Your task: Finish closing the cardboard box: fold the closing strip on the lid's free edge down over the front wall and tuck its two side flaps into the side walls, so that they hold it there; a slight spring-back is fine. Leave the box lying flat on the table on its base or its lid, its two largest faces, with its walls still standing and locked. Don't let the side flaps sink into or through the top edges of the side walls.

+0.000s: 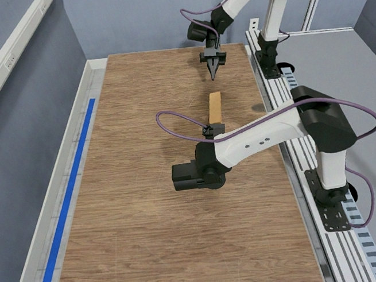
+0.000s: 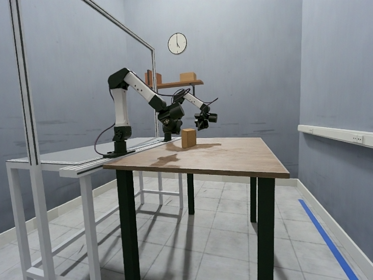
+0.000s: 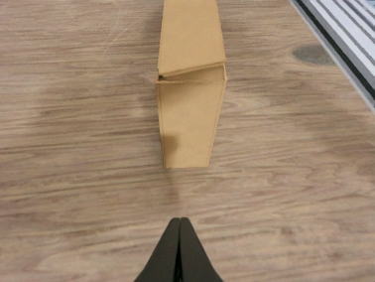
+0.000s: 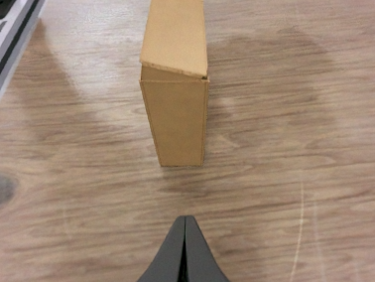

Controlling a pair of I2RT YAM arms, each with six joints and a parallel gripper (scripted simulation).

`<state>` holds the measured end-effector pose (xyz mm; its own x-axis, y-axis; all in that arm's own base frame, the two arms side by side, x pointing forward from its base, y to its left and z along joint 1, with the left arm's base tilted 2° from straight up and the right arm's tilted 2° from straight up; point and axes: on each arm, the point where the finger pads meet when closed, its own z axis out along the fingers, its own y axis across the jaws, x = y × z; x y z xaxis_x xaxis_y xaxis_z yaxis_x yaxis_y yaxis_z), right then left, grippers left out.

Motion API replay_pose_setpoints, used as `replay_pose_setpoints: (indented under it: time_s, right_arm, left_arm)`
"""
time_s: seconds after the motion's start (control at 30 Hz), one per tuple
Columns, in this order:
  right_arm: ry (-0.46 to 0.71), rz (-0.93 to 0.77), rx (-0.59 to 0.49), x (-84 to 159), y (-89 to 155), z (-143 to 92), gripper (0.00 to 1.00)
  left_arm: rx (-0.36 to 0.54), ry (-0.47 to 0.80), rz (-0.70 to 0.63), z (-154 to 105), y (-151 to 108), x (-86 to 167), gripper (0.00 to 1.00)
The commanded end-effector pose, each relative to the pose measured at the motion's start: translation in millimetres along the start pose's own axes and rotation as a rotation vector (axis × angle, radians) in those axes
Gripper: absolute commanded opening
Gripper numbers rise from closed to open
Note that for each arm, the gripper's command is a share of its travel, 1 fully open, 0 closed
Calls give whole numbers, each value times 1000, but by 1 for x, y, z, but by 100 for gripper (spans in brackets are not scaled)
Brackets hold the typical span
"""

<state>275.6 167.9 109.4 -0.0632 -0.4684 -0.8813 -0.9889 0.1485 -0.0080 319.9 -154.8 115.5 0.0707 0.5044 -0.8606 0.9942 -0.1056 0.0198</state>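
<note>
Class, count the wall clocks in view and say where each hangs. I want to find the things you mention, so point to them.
1: a round wall clock [image 2: 176, 43] on the back wall, above the shelf [image 2: 180, 84], in the exterior view.

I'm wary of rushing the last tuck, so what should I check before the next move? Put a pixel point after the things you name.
1. Left pincer [image 1: 212, 130] [image 2: 177, 131] [image 3: 180, 220] shut and holding nothing: ok.
2. Right pincer [image 1: 212, 78] [image 2: 199, 129] [image 4: 186, 218] shut and holding nothing: ok.
3. Closing strip [image 1: 215, 102] [image 2: 188, 130] [image 3: 191, 40] [image 4: 175, 37] fully down: not ok, gaps show at both ends.
4. Both side flaps tucked without sinking through the walls: cannot tell.
5. Cardboard box [image 1: 215, 114] [image 2: 188, 140] [image 3: 190, 124] [image 4: 179, 124] flat on a largest face: not ok, it stands on a narrow side.
</note>
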Motion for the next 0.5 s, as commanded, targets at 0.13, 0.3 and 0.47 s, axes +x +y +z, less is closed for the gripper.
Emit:
replay_pose_setpoints:
  time_s: [0.13,0.3,0.47]
  right_arm:
    - [-10,-6,3,-1,-7,4,1]
    - [-15,17,-18,-5,-9,10,1]
    - [-16,47,-36,-5,-10,16,1]
  left_arm:
    - [9,-3,3,9,6,4,1]
    - [26,0,-30,12,9,1,1]
    - [47,0,-65,18,9,1,1]
